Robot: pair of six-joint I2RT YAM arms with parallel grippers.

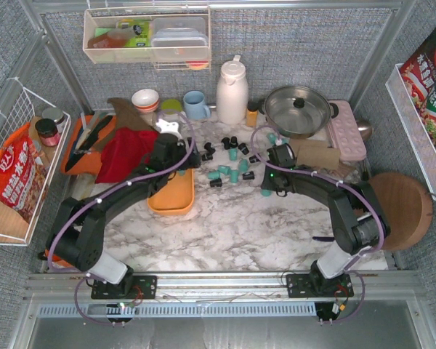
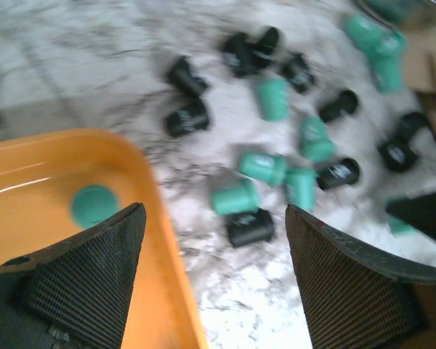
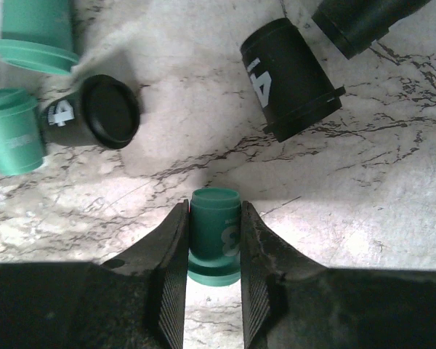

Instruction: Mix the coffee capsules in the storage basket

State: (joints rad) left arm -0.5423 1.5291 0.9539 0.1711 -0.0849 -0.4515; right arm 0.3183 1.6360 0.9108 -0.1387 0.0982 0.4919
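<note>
The coffee capsules (image 1: pixel 229 156), black and teal, lie scattered on the marble top right of the orange storage basket (image 1: pixel 171 198). In the left wrist view the basket (image 2: pixel 51 160) holds one teal capsule (image 2: pixel 94 205). My left gripper (image 1: pixel 183 155) hangs open and empty over the basket's right rim (image 2: pixel 212 218), with several loose capsules (image 2: pixel 261 169) ahead of it. My right gripper (image 1: pixel 270 185) is down at the table, shut on a teal capsule (image 3: pixel 214 233) that sits between its fingers (image 3: pixel 214 243). Black capsules (image 3: pixel 294 80) and teal ones (image 3: pixel 14 138) lie just beyond it.
A white thermos (image 1: pixel 231 91), blue mug (image 1: pixel 196 105), steel pot (image 1: pixel 298 109) and pink tray (image 1: pixel 346 131) line the back. A red cloth (image 1: pixel 123 153) and a darker orange utensil tray (image 1: pixel 83 145) lie left of the basket. A round wooden board (image 1: pixel 396 207) sits at the right.
</note>
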